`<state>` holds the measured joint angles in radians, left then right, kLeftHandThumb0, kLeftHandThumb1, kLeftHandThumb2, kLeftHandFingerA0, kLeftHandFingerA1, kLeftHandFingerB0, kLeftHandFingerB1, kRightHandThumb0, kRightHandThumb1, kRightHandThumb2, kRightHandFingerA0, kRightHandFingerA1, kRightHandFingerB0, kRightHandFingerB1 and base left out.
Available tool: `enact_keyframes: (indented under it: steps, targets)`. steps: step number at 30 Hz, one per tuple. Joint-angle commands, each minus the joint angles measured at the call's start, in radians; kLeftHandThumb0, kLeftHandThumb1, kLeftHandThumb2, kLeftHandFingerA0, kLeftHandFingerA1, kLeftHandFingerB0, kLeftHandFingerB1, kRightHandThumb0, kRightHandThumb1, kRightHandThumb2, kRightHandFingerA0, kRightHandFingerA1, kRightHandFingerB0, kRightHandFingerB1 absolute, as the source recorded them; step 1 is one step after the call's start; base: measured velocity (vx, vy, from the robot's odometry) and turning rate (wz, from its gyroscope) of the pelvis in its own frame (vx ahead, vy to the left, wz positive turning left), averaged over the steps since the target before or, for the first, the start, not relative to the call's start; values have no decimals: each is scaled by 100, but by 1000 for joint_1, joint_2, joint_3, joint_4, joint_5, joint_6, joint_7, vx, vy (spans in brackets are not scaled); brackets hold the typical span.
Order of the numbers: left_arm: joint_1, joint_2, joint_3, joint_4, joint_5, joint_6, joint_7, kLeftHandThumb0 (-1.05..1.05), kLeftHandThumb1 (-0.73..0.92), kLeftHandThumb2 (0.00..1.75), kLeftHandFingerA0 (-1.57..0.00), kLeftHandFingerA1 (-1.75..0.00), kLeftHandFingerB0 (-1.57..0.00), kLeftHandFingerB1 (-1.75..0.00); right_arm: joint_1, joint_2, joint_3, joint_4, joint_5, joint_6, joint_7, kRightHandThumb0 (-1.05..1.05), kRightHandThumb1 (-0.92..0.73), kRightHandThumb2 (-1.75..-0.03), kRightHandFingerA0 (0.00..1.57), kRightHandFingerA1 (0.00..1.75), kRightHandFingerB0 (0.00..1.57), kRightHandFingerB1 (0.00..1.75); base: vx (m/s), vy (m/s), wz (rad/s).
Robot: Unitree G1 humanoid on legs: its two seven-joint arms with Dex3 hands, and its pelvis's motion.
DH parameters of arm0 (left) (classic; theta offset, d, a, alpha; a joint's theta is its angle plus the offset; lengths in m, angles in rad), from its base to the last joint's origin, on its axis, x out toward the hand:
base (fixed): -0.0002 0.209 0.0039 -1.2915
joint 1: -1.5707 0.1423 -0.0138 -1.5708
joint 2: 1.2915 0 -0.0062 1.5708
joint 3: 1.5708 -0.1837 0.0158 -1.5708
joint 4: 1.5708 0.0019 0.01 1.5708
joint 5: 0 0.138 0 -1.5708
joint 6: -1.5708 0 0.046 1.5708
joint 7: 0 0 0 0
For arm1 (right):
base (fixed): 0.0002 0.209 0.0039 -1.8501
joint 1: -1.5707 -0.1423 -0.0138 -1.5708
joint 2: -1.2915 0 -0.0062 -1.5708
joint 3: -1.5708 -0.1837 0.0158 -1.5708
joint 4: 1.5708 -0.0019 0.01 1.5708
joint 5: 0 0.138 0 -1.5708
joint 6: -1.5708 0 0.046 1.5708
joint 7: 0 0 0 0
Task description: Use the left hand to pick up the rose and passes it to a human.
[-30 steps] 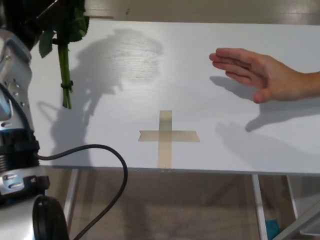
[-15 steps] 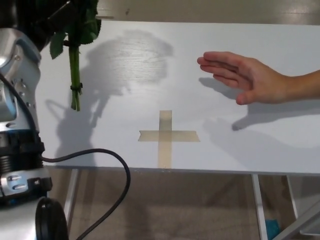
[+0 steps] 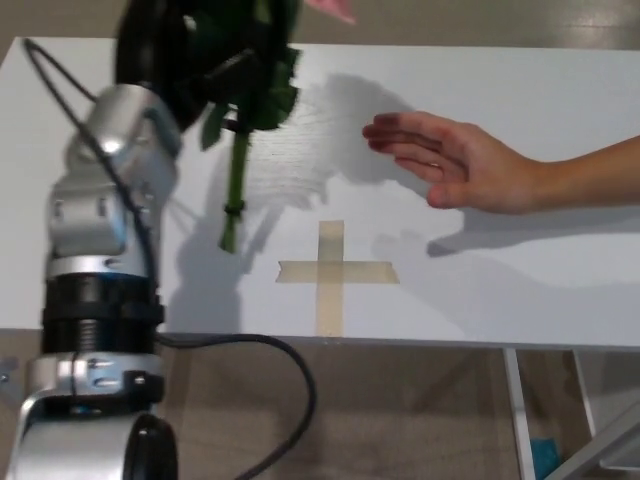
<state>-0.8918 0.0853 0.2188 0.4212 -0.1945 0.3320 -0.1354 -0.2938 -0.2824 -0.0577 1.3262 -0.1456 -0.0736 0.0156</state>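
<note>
Rose [image 3: 237, 170] held up in the air over the left part of the white table [image 3: 520, 290], stem hanging roughly straight down with the cut end low, near the table surface but whether it touches can't be told. Green leaves bunched at the top around the grip; a bit of pink petal shows at the top edge of the frame. Small dark band or tie around the lower stem.

Left hand [image 3: 185, 50] at the top left, black, blurred. Its fingers are closed round the upper stem and leaves, pinching the rose between them; exact finger placement is hidden by foliage and blur. The stem sticks out below the fingers, all of the lower length free. Silver forearm and black wrist section run down the left side of the picture, a black cable [image 3: 285, 400] looping off below the table edge.

Person's hand [image 3: 450, 165] comes in from the right, flat, palm turned toward the rose, fingers straight and close together, pointing left. Fingertips near the rose leaves but apart from them, no contact.

Tape cross [image 3: 335, 270] on the table, below and between the stem and the person's hand.

Right hand doesn't show.
</note>
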Motion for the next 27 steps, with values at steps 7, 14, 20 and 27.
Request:
enact_keyframes:
  steps: [7,14,20,27]
  targets:
    - [-71,-65,-32,76,-13,-47,21,-17,76,72,-100,-140,-85,-99,-8,4,-20,2,15,14,9,-54,-80,-64,60,54,46,37,0,0,0]
    - [-120,-113,-37,129,-13,-65,53,-18,75,72,-92,-139,-86,-97,-15,6,-17,2,9,12,4,-54,-80,-64,61,55,47,37,0,0,0]
    - [-131,-188,-51,120,-23,-88,62,-19,74,74,-101,-140,-85,-106,-20,8,-19,1,9,12,7,-54,-80,-64,62,56,47,37,0,0,0]
    - [-138,-251,-72,128,-35,-116,56,-18,75,74,-98,-142,-86,-103,-27,11,-18,-1,8,19,7,-54,-80,-64,62,56,47,37,0,0,0]
